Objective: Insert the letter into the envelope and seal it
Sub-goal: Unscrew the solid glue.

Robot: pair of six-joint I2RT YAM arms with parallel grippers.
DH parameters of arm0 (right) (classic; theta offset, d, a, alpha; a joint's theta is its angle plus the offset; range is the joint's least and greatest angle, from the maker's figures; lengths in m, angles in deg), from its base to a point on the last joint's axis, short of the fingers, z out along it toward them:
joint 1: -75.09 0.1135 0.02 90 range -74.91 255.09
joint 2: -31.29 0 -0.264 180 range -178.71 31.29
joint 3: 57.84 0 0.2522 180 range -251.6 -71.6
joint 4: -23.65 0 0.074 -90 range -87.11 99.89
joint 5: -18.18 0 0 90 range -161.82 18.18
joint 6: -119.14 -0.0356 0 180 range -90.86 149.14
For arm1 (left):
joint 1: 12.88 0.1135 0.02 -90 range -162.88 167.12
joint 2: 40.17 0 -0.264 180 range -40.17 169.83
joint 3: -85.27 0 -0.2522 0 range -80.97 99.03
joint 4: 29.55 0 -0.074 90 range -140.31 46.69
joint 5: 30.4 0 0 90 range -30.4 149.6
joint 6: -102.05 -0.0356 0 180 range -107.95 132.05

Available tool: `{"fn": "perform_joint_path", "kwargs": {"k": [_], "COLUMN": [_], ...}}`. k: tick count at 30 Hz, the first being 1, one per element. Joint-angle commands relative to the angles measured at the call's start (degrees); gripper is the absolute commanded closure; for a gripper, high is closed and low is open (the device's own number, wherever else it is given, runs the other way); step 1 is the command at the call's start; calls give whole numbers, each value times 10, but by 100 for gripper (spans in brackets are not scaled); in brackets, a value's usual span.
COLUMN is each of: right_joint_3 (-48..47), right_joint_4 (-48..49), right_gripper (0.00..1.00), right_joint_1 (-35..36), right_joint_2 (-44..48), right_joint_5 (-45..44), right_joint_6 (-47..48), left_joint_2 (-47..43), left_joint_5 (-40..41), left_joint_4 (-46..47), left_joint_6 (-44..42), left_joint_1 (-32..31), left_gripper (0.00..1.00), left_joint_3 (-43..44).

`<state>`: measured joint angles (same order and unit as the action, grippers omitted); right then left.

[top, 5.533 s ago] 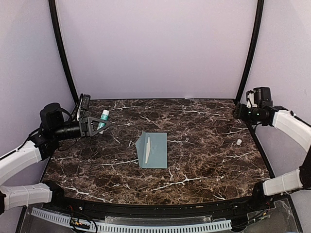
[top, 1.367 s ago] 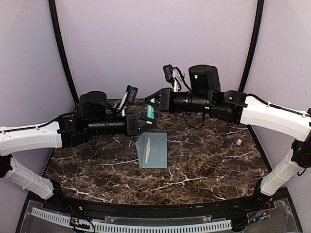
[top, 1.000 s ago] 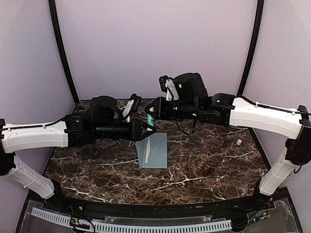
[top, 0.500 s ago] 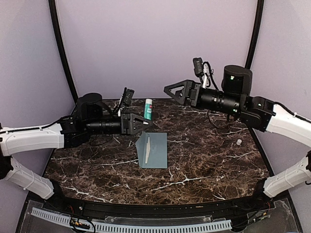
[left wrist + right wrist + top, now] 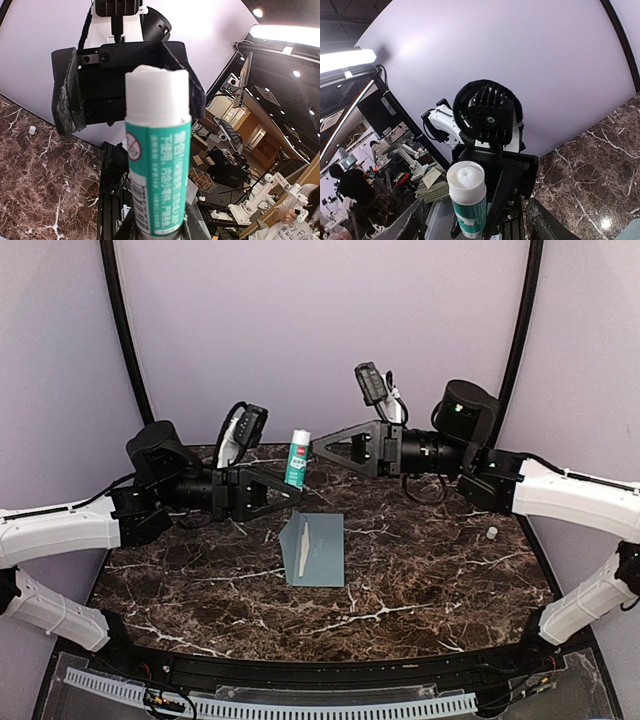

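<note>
Left gripper is clamped on the base of a glue stick, holding it upright in the air near the upper middle of the overhead view. The left wrist view shows the stick's top uncapped, with white glue bare. Right gripper hovers just to the right of the stick at about the same height. Its jaws are apart and nothing is between them, and its pads face the stick from either side without touching it. The envelope lies flat on the marble table at the centre of the frame, below both grippers, with its pointed flap open toward the left. A pale narrow strip lies along its left part, and I cannot tell whether that is a fold or the letter's edge. A small white cap sits well apart at the right of the table. As I judge it, the main risk is the bare glue. If the right gripper closes in or the stick leans, glue could smear the pads, and paper might then cling to them. The stick is held only at its foot, so pressing it sideways on the flap could tip it or make it slip. Nothing pins the envelope, so a dragging stroke could slide it or lift it off the table.
</note>
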<state>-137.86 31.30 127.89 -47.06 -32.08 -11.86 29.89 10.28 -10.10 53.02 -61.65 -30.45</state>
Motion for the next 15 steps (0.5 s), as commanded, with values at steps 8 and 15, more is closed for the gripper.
{"fn": "perform_joint_path", "kwargs": {"k": [8,15], "right_joint_3": [-51,-32], "right_joint_4": [52,105], "right_gripper": [63,71], "right_joint_1": [44,56], "right_joint_2": [-35,-43], "right_joint_5": [64,63], "right_joint_6": [9,-23], "left_joint_2": [8,8], "left_joint_5": [-46,-46], "left_joint_4": [86,87], "left_joint_6": [28,26], "left_joint_1": [-4,-9], "left_gripper": [100,100], "left_joint_3": [10,8]}}
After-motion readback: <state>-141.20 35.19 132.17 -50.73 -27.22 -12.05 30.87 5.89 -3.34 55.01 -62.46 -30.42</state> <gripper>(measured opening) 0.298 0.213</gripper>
